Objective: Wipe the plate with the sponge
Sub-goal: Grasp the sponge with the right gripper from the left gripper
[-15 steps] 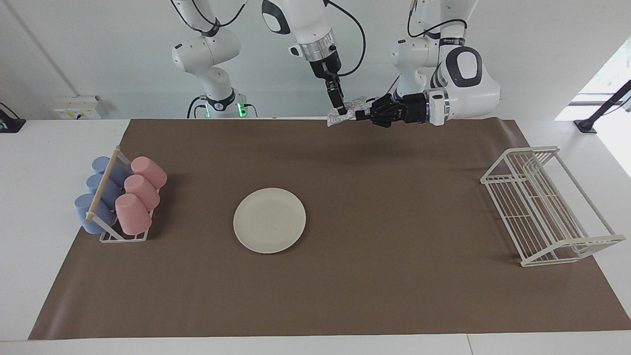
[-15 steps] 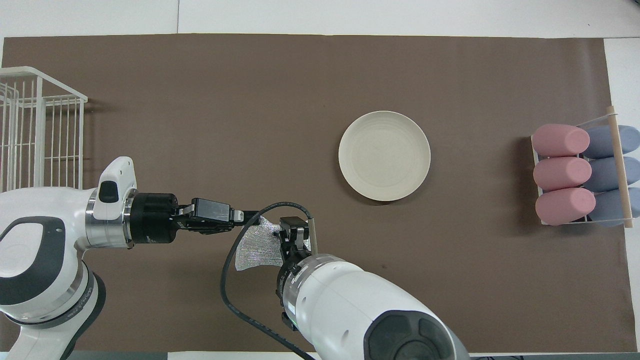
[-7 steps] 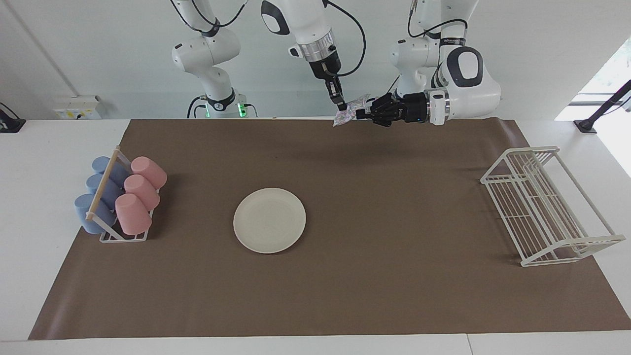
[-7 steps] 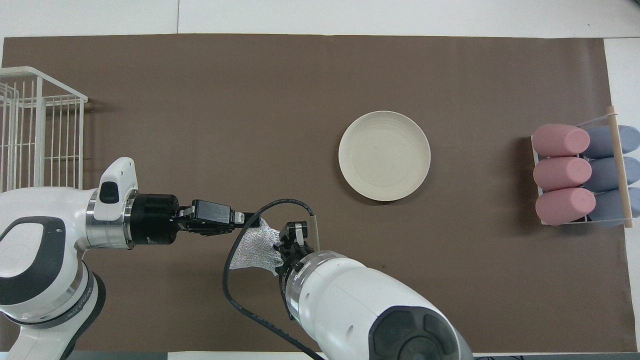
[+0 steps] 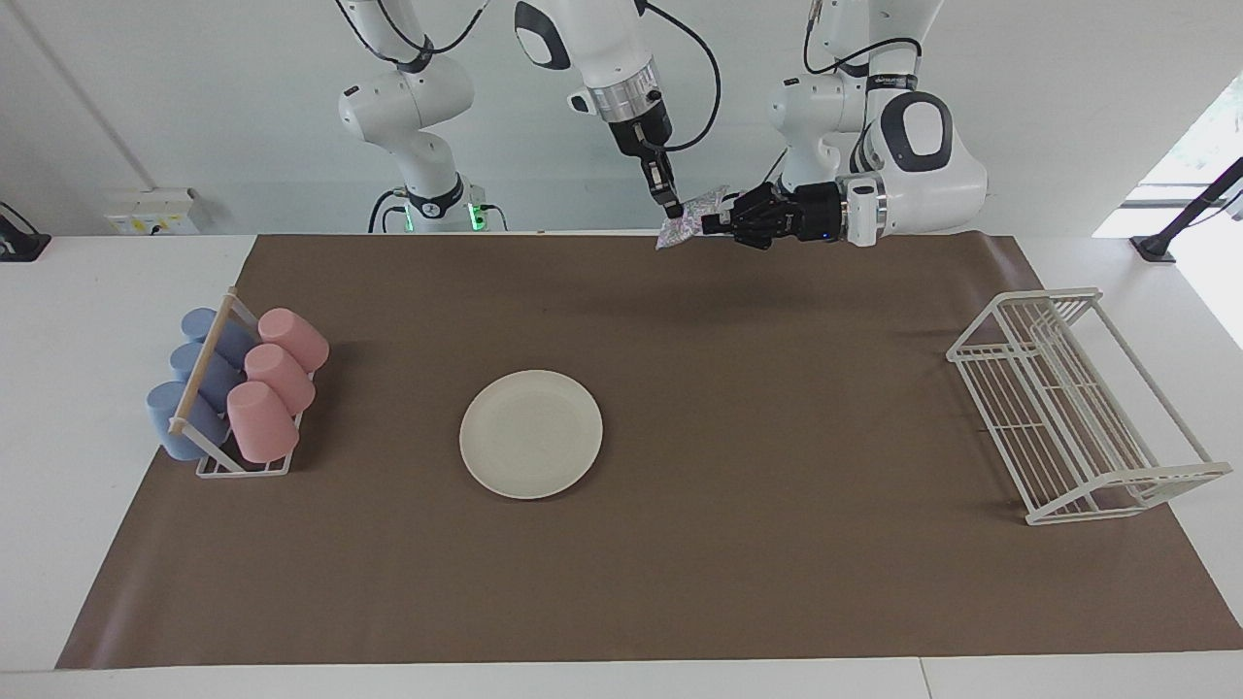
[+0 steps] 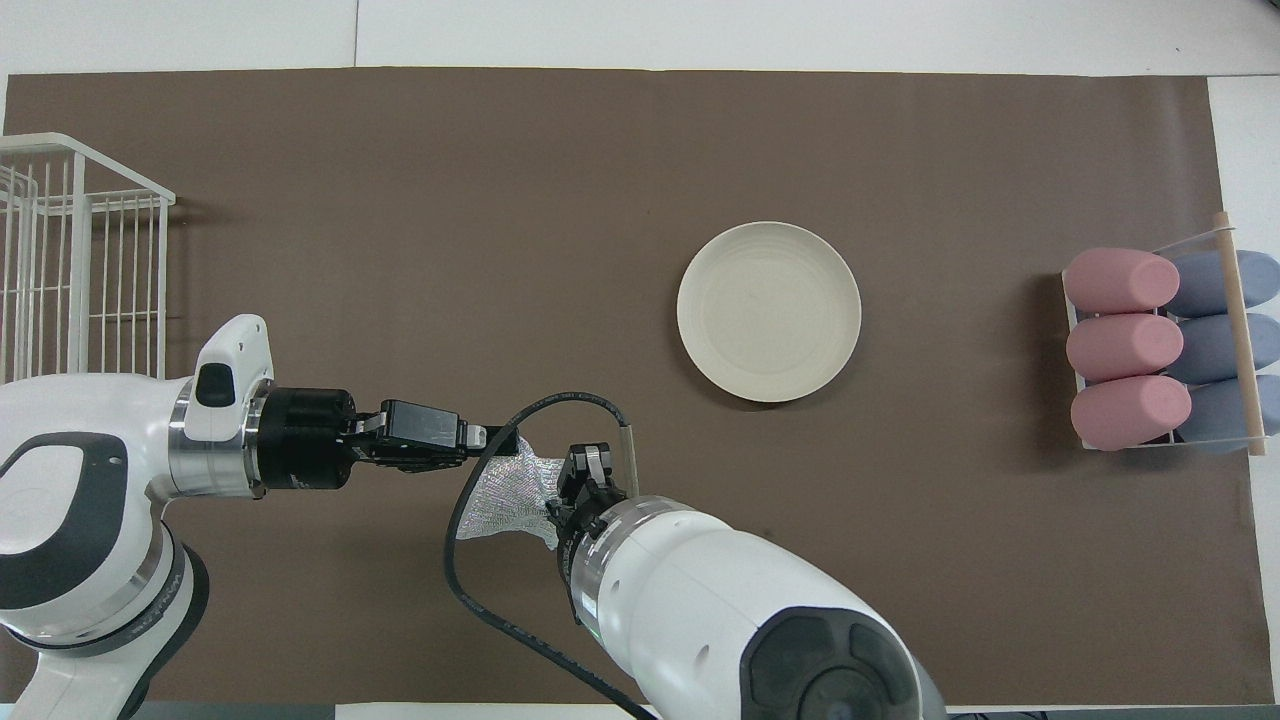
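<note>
Both tools pinch the sponge [image 5: 691, 218] in mid-air above the worktop's robot edge: left tool [image 5: 711, 225], right tool [image 5: 673, 208]. We judge a handover; next, carry it to the plate [image 5: 531, 434] mid-worktop

Both views are evenly and brightly lit, sharp throughout, with soft shadows cast on the brown mat [image 5: 777, 437] and daylight glare blown out at the facing view's right edge.
</note>
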Robot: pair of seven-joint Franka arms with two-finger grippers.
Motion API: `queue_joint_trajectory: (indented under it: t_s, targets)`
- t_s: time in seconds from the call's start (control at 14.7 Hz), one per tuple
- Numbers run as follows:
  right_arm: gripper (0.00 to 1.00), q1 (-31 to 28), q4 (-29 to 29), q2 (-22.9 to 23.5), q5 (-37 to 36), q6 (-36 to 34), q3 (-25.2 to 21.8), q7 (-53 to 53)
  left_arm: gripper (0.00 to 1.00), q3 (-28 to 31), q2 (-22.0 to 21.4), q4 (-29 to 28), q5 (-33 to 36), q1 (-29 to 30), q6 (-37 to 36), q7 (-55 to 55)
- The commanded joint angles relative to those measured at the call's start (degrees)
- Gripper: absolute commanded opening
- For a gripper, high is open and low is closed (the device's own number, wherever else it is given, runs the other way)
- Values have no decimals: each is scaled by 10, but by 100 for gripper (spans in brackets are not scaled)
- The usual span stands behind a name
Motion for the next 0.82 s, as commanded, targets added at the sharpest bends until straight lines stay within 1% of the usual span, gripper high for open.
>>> queue_joint_trajectory:
  t_s: [0.0,0.07,0.14,0.2,0.55,0.68,0.75]
  targets:
    - [0,-7,1,1,10,-4,2,-25,0,5,-9,-8,-1,1,-9,4]
    - [0,-7,1,1,10,-4,2,-25,0,5,-10,-4,7,1,-9,3]
    - [0,-7,1,1,10,-4,2,-25,63,4,-12,-2,16,1,-9,-10]
    - [0,-8,1,1,10,-4,2,-25,100,4,-14,-2,21,1,-8,-36]
    - [0,-9,1,1,6,-7,2,-29,100,3,-16,4,27,-1,-2,-52]
    - [0,-11,1,-1,1,-38,-2,-61,100,3,-16,4,27,-1,-2,-52]
    - [0,-22,1,-2,0,-47,-1,-93,100,3,-16,4,27,-1,-2,-53]
